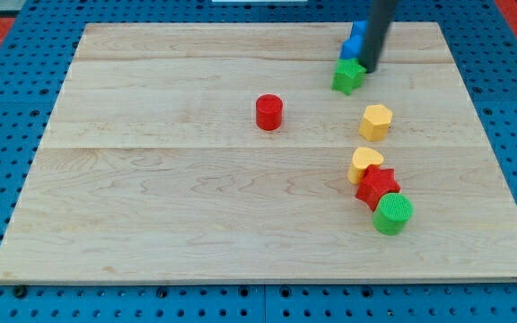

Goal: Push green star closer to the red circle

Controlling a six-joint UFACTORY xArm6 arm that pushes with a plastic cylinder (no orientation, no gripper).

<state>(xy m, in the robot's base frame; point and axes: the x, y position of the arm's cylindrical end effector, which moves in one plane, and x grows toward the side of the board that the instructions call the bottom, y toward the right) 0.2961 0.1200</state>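
Observation:
The green star lies near the view's top right of the wooden board. The red circle stands near the board's middle, to the left of and a little below the star. My tip is at the star's upper right edge, touching or almost touching it. The dark rod rises from there out of the view's top.
Blue blocks sit just above the star, partly hidden by the rod. A yellow hexagon lies below the star. A yellow heart, a red star and a green circle cluster at the lower right.

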